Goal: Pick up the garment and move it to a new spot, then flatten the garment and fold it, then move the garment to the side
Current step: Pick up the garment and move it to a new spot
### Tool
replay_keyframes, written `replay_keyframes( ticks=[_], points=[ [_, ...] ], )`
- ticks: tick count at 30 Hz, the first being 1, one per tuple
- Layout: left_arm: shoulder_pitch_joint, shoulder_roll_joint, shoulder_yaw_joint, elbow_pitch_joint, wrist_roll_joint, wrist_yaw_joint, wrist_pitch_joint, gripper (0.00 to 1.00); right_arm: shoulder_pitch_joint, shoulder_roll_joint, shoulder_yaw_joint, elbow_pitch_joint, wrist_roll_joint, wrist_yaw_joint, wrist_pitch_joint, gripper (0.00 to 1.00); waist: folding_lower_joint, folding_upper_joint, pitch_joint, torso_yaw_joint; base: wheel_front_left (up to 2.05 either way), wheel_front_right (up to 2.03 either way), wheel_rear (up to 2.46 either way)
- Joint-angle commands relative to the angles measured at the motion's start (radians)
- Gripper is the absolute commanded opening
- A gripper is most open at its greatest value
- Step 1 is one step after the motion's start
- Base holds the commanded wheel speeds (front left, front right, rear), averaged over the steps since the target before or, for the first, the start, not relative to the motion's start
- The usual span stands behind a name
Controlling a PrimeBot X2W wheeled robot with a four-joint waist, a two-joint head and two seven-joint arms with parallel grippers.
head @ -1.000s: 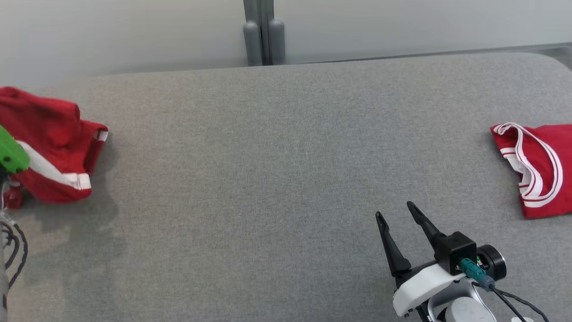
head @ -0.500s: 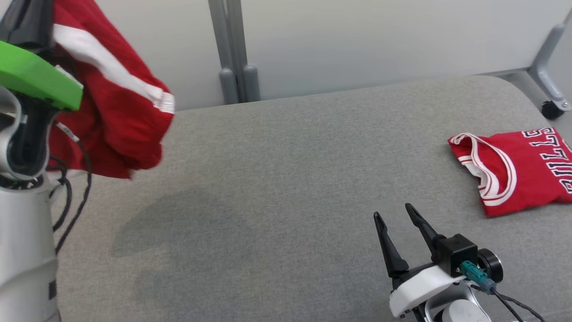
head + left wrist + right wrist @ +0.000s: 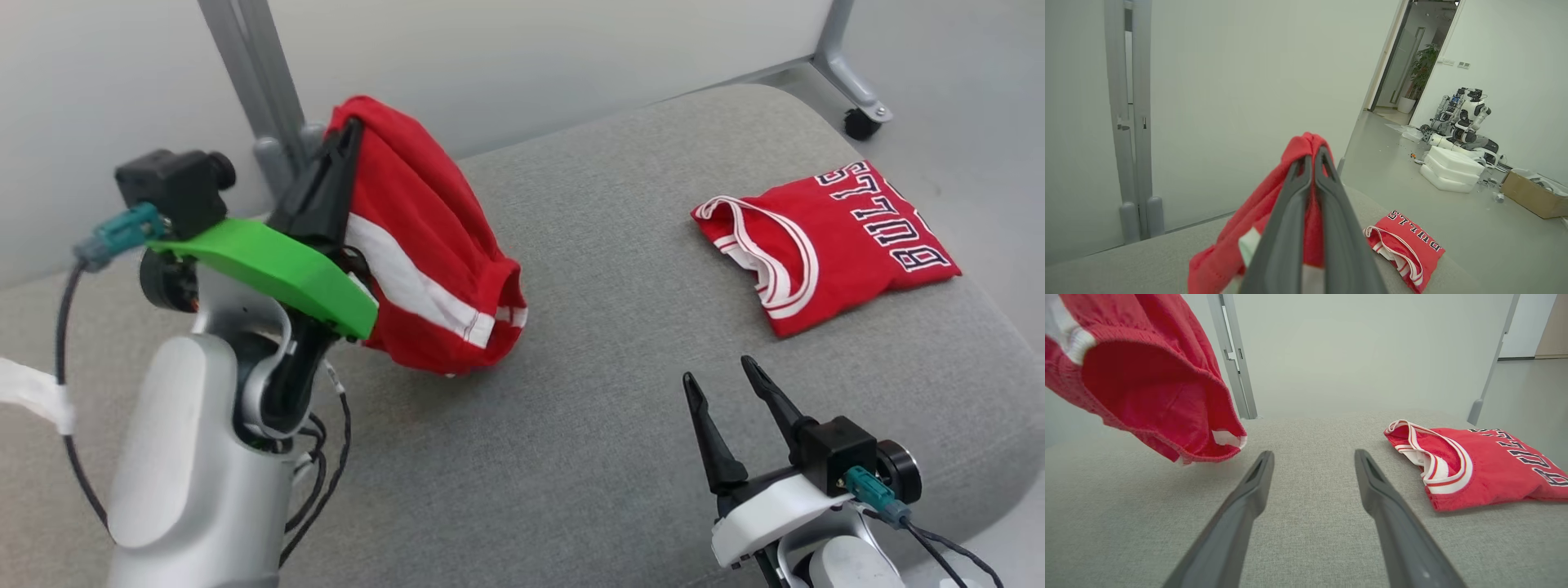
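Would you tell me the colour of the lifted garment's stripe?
White stripe on the red garment; head view shows it best.

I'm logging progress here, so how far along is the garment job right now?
Pickup looks done: the left gripper is shut on the red garment, which hangs bunched over the grey padded surface. In hand: carrying it to a new spot. Left: laying it down, flattening, folding, moving it aside. The right gripper is open and empty; a folded red jersey lies to its right.

A bare stretch of grey fabric worktop (image 3: 604, 408) is flanked by the hanging red white-striped garment (image 3: 424, 245) and the folded red lettered jersey (image 3: 849, 245).
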Motion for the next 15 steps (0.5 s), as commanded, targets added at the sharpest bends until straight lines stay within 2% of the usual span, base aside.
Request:
replay_keyframes(
  ticks=[1,8,9,11,15],
  points=[
    [0.023,-0.005,-0.015,0.031,0.009,-0.007,-0.022,0.00,-0.002,-0.001,-0.004,-0.005,-0.005,-0.002,-0.003,1.00,0.0000,-0.0001,0.044,-0.063,0.00,0.00,0.00],
    [0.076,-0.017,-0.074,0.304,0.034,-0.017,-0.151,0.00,-0.008,-0.001,-0.004,-0.017,0.010,-0.002,-0.003,1.00,0.0000,-0.0001,0.088,-0.120,0.00,0.00,0.00],
    [0.078,-0.019,-0.081,0.339,0.036,-0.017,-0.168,0.09,-0.009,-0.001,-0.005,-0.018,0.011,-0.002,-0.003,1.00,0.0000,-0.0001,0.091,-0.122,0.00,0.00,0.00],
    [0.076,-0.022,-0.093,0.404,0.042,-0.019,-0.207,1.00,-0.008,-0.001,-0.009,-0.021,0.014,-0.002,-0.003,1.00,0.0000,-0.0001,0.095,-0.121,0.00,0.00,0.00],
    [0.056,-0.033,-0.111,0.484,0.030,-0.022,-0.297,1.00,0.009,0.000,-0.036,-0.027,0.006,-0.002,-0.003,1.00,0.0000,-0.0001,0.091,-0.089,0.00,0.00,0.00]
  ],
)
